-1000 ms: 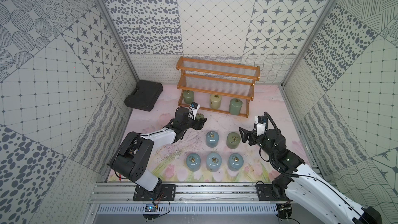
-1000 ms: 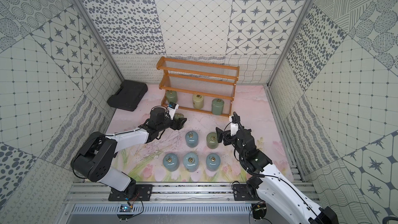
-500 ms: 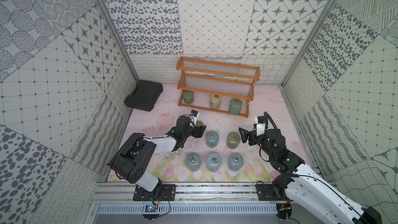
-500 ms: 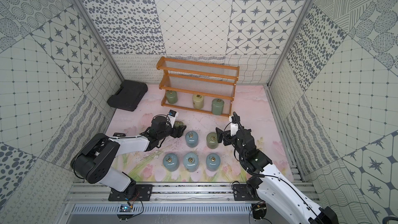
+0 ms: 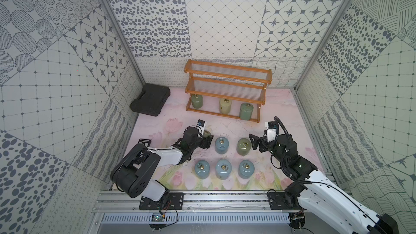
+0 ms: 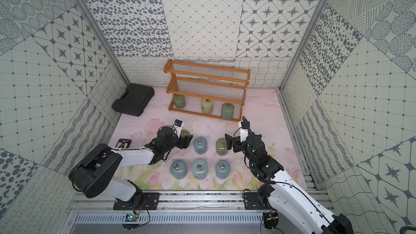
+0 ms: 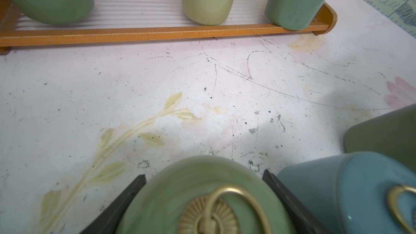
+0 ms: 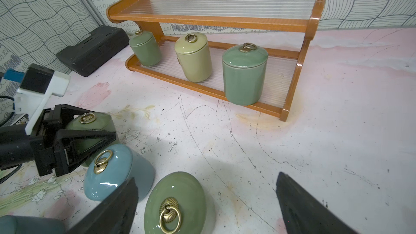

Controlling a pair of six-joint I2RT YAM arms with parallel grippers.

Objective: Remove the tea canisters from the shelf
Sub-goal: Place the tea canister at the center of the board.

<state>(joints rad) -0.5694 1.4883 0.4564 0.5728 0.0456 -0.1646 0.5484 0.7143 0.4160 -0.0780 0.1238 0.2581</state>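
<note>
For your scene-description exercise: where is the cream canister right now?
In both top views the cream canister stands on the shelf's bottom tier, between two sage green canisters.

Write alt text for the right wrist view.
Three canisters, two green and one cream, stand on the shelf's bottom tier. Nearer, the left gripper grips a green canister beside a blue canister; the open right gripper frames another green one.
</note>
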